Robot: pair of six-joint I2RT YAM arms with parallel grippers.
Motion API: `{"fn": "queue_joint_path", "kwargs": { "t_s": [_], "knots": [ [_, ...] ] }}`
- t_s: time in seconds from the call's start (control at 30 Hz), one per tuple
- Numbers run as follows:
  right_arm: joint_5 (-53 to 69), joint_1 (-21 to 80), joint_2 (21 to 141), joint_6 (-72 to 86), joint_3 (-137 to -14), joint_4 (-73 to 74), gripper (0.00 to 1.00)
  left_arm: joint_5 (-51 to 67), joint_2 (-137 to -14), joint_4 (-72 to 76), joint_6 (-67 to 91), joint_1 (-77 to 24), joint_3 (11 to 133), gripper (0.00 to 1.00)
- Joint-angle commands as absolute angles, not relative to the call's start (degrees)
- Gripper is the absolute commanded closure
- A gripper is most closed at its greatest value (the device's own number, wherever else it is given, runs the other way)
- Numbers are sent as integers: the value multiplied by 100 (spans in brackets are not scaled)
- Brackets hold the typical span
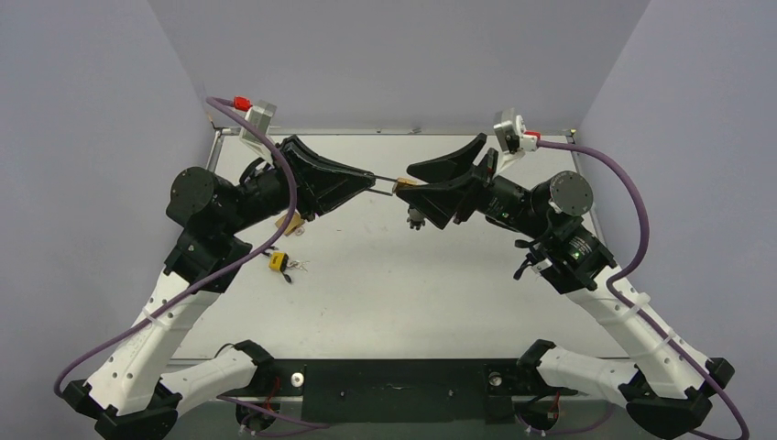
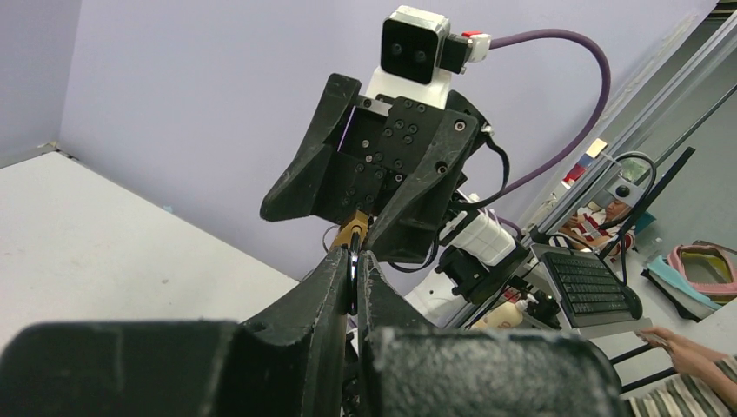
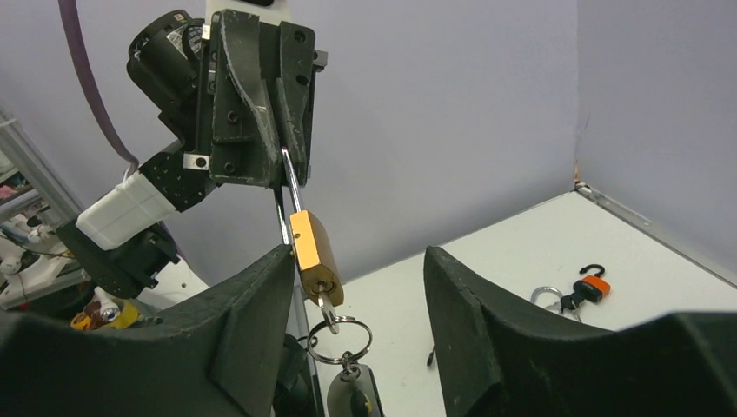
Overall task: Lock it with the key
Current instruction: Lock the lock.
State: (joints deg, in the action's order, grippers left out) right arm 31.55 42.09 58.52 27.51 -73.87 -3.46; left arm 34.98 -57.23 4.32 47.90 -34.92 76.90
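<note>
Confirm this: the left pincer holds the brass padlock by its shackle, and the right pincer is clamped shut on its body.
Wrong on the right pincer: it is open, jaws wide apart around the brass padlock, not clamped on it. The right wrist view shows this. The left pincer does hold it by the shackle.

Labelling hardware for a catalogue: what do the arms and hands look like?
The left arm and right arm have white lower links and black joints. The left hand and right hand are black, with broad wedge-shaped fingers. A purple cable with a red plug feeds each wrist camera.
</note>
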Motion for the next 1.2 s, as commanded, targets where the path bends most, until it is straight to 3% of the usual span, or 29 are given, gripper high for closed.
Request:
{"fn": "queue_joint_path", "kwargs": {
  "t_s": [0.0,0.37,1.17],
  "knots": [
    [3582,4236,5769,2830,-7514,-784,50,3543,-5704,899,4957,-3516,7981,100],
    [3769,4241,5640,3331,-7267,-1261,70,3525,-5730,946,4992,-3516,7947,100],
    [3745,4245,5775,3166,-7268,-985,68,3579,-5772,1072,5096,-3516,7904,100]
  ]
}}
